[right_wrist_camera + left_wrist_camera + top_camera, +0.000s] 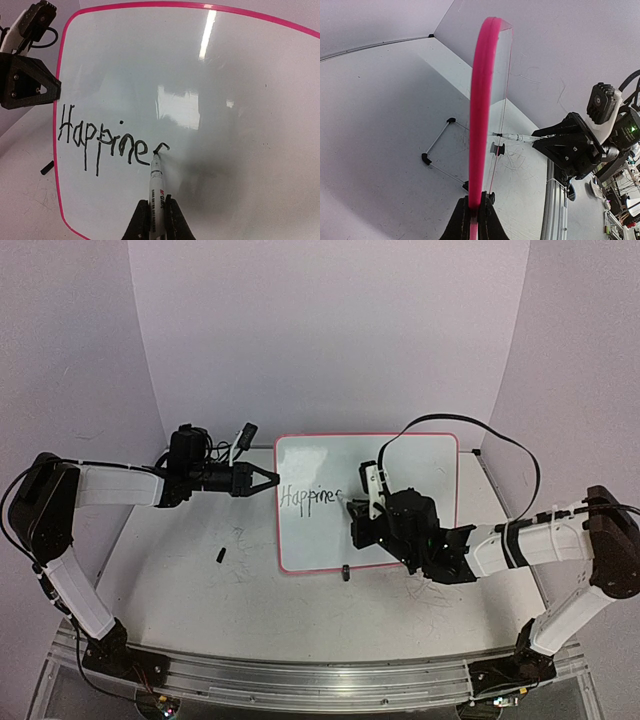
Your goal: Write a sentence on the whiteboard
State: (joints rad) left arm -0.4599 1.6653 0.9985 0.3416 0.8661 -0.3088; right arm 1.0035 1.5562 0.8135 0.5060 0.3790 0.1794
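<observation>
The whiteboard (400, 465) stands upright at mid-table, white with a red rim. My left gripper (272, 480) is shut on its left rim; the rim (482, 100) runs edge-on between the jaws of the left gripper (474, 212). The sentence (102, 137) reads "Happine" plus a short curved stroke; it also shows in the top view (310, 496). My right gripper (157, 220) is shut on a white marker (156, 192) whose black tip touches the board at the end of that stroke. The right gripper (352, 506) sits before the board's centre.
A small black cap (220, 556) lies on the table left of the board. A black clip foot (344, 571) holds the board's bottom edge. A grey wire stand (440, 150) lies behind the board. Faint scribbles mark the tabletop. Walls enclose the back and sides.
</observation>
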